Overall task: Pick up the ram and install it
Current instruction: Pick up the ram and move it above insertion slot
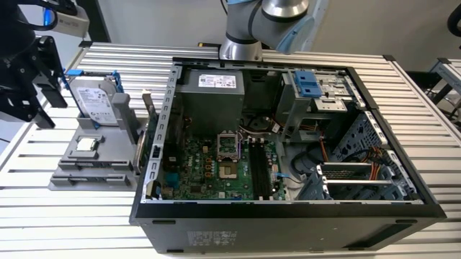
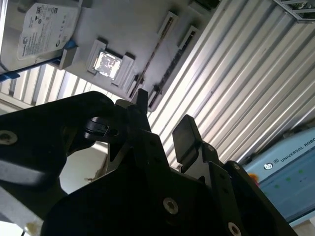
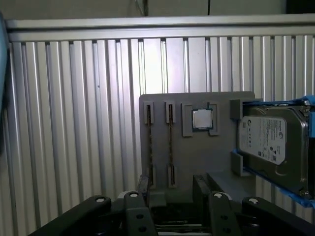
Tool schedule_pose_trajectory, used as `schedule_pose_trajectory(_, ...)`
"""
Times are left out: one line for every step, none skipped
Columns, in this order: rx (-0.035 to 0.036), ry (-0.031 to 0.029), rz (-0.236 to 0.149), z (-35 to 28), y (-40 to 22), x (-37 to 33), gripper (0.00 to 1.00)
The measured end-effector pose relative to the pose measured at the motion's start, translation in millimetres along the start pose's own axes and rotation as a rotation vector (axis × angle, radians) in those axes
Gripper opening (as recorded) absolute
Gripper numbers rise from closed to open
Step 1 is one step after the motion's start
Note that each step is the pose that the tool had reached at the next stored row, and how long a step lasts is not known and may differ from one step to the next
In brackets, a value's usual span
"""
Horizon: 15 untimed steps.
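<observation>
Hovering with fingers apart and nothing between them, the gripper (image 3: pixel 174 191) sits at the near end of the gray holder (image 3: pixel 216 157). The ram (image 3: pixel 170 142) stands on edge in a holder slot just ahead, untouched. Its long axis runs straight away from the gripper, roughly in line with the finger gap. Chip (image 3: pixel 202 119) sits beside the ram's far end, hard drive (image 3: pixel 268 140) past that. The open computer case (image 1: pixel 288 210) is well apart.
</observation>
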<state>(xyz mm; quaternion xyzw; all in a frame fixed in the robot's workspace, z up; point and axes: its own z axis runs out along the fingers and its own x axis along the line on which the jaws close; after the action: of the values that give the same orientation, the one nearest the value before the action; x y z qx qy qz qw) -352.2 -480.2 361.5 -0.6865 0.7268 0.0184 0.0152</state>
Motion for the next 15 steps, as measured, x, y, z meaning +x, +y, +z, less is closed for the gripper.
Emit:
schedule_pose_trajectory(-0.0001,0.0000,0.000,0.8,-0.1,0.1,1.00)
schedule_pose_trajectory(0.0000,0.0000,0.000,1.8,-0.1,0.2,1.00)
schedule_pose_trajectory(0.0000,0.0000,0.000,2.6,-0.1,0.2,1.00)
schedule_pose_trajectory(0.0000,0.0000,0.000,3.6,-0.1,0.2,1.00)
schedule_pose_trajectory(0.0000,0.0000,0.000,4.7,0.0,0.2,1.00)
schedule_pose_trajectory(0.0000,0.0000,0.000,5.8,0.0,0.3,1.00)
schedule_pose_trajectory(0.0000,0.0000,0.000,7.0,-0.1,0.3,1.00)
schedule_pose_trajectory(0.0000,0.0000,0.000,8.3,0.0,0.4,1.00)
schedule_pose_trajectory(0.0000,0.0000,0.000,9.5,0.0,0.4,1.00)
schedule_pose_trajectory(0.0000,0.0000,0.000,10.9,-0.1,0.5,1.00)
schedule_pose_trajectory(0.0000,0.0000,0.000,12.1,-0.1,0.6,1.00)
schedule_pose_trajectory(0.0000,0.0000,0.000,13.4,-0.1,0.6,1.00)
schedule_pose_trajectory(0.0000,0.0000,0.000,14.6,-0.1,0.7,1.00)
schedule_pose_trajectory(0.0000,0.0000,0.000,16.0,-0.1,0.8,1.00)
schedule_pose_trajectory(0.0000,0.0000,0.000,17.3,-0.1,0.8,1.00)
